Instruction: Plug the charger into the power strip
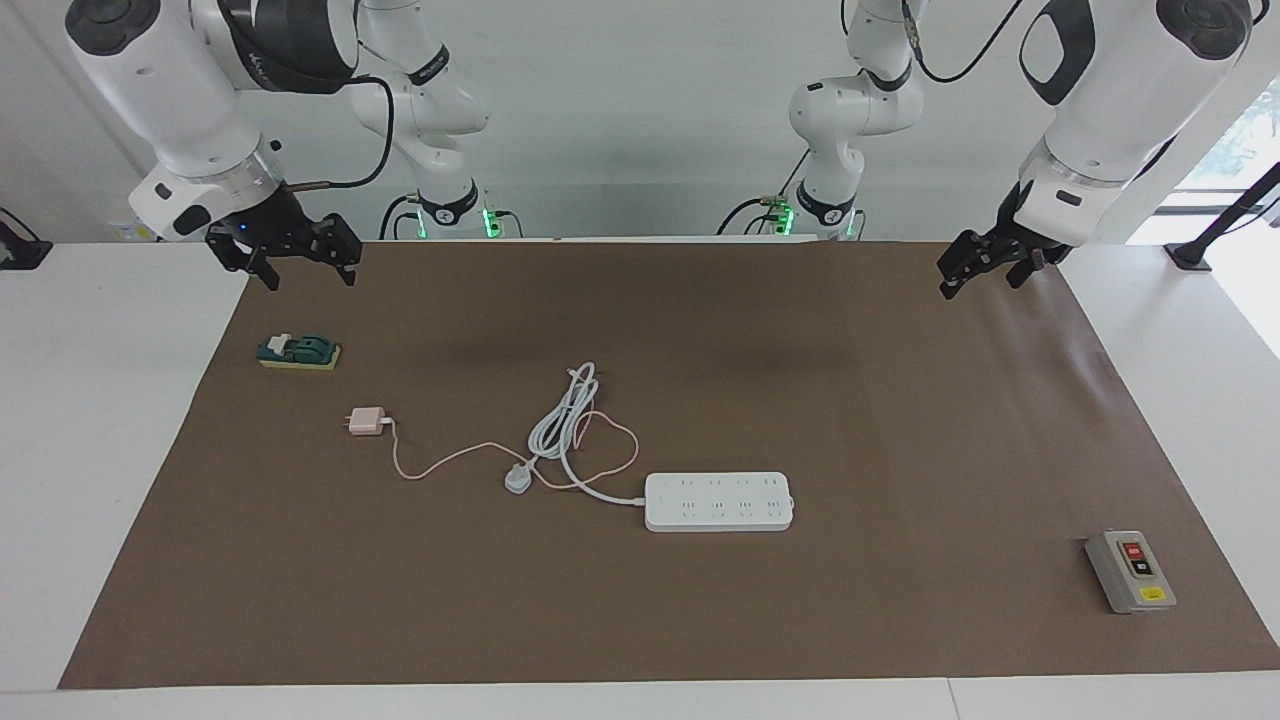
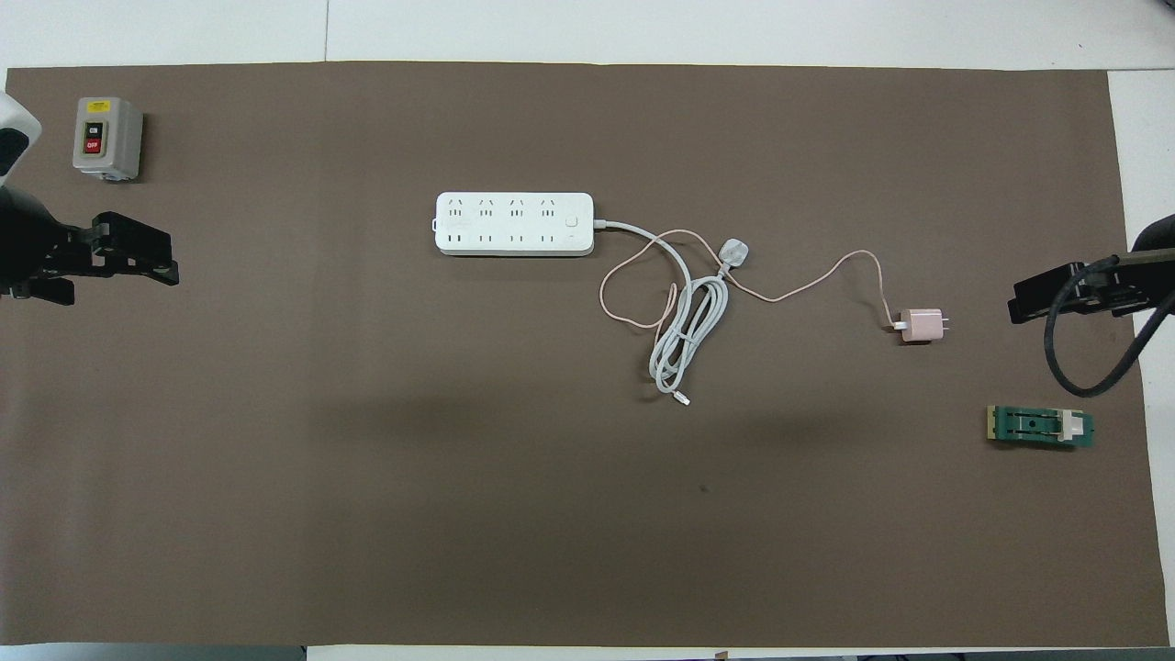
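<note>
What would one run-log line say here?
charger: on mat, unplugged | power strip: sockets free | left gripper: open, waiting | right gripper: open, waiting

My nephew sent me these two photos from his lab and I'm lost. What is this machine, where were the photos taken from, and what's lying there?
Two robot arms stand at a table. One photo faces them; the other looks down from above their end. The left gripper and right gripper hang open at opposite ends, holding nothing. On the brown mat lie a white power strip, a pink charger toward the right arm's end, a grey switch box and a small green part.
</note>
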Tool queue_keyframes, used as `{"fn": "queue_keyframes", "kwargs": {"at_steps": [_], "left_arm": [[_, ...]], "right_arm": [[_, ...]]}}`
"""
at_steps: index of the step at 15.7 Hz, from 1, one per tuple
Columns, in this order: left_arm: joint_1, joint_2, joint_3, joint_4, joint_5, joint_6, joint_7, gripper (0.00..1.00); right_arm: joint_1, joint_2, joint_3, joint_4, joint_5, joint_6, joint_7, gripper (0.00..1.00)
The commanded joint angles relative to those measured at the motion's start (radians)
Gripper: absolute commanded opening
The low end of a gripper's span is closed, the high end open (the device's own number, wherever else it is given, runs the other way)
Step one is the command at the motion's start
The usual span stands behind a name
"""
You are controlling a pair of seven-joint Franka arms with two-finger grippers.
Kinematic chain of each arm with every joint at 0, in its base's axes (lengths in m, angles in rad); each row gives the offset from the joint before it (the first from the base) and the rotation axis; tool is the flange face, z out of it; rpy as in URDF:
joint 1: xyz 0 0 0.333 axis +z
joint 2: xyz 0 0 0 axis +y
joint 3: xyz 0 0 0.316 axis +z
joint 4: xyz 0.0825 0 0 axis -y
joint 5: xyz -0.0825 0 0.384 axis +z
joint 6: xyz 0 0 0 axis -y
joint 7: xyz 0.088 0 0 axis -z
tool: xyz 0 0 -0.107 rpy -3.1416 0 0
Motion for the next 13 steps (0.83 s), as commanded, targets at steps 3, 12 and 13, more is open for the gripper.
{"fn": "queue_keyframes", "kwargs": {"at_steps": [3, 12, 13], "left_arm": [[-0.004, -0.022, 0.007, -0.020, -0.007, -0.002, 0.003, 1.00], [-0.004, -0.022, 0.007, -0.020, -0.007, -0.002, 0.003, 1.00], [-0.004, -0.022, 0.007, -0.020, -0.007, -0.001, 0.003, 1.00]], "right_arm": [[-0.007, -0.023, 0.004, -0.026, -0.011, 0.002, -0.016, 1.00], [-0.002, -0.023, 0.006, -0.019, 0.006, 0.009, -0.065, 1.00], [-0.002, -0.023, 0.006, -0.022, 0.006, 0.029, -0.031, 1.00]]}}
